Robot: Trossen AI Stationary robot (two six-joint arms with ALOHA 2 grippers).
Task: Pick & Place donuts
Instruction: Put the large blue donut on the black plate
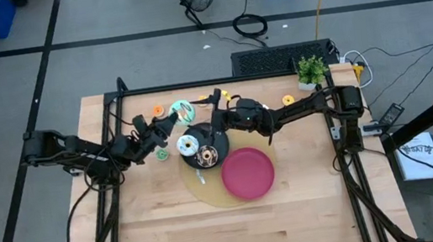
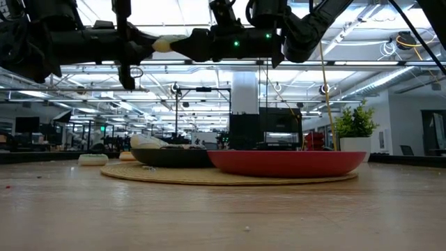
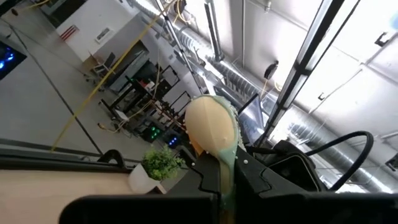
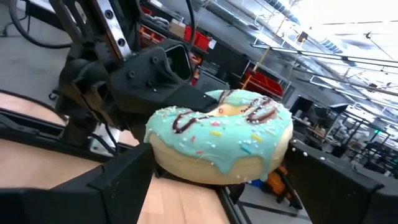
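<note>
**Q:** Where's the donut right now?

**A:** The teal donut [image 1: 182,109] is up in the air between my two grippers, behind the black plate [image 1: 219,148]. My left gripper [image 3: 225,177] is pinching its edge. My right gripper [image 4: 214,180] has its fingers spread on either side of it, not visibly squeezing.

**Q:** What could go wrong?

**A:** The left hold looks thin, just the rim. If I let go before the right fingers close, I judge it drops and could roll off the table [image 1: 172,229]. Closing crooked could twist it loose. It might also land on the white donut [image 1: 188,145] already on the black plate instead of the red plate [image 1: 248,172].
</note>
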